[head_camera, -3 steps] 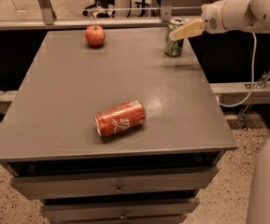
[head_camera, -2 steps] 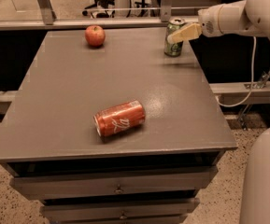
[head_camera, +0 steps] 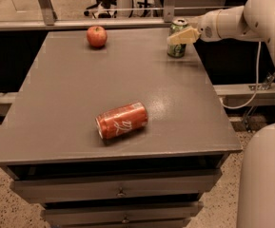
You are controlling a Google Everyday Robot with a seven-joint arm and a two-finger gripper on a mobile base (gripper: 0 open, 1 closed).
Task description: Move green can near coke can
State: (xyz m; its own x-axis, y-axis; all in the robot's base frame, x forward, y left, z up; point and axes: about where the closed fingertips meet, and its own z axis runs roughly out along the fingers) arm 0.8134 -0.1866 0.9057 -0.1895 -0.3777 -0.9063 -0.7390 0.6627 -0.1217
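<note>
Two cans and one apple sit on the table point(head_camera: 70, 89). The green can point(head_camera: 176, 50) stands upright at the upper right, near the far edge. The gripper point(head_camera: 177, 36) reaches in from the right and lies across its front; whether it has a grip I cannot tell. The coke can point(head_camera: 122, 120) lies on its side mid-frame, well apart. The apple point(head_camera: 96, 36) rests upper left. Nothing lies between the cans.

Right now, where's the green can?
The green can stands at the table's far right corner, the gripper at its upper half; the coke can lies nearer the front.
</note>
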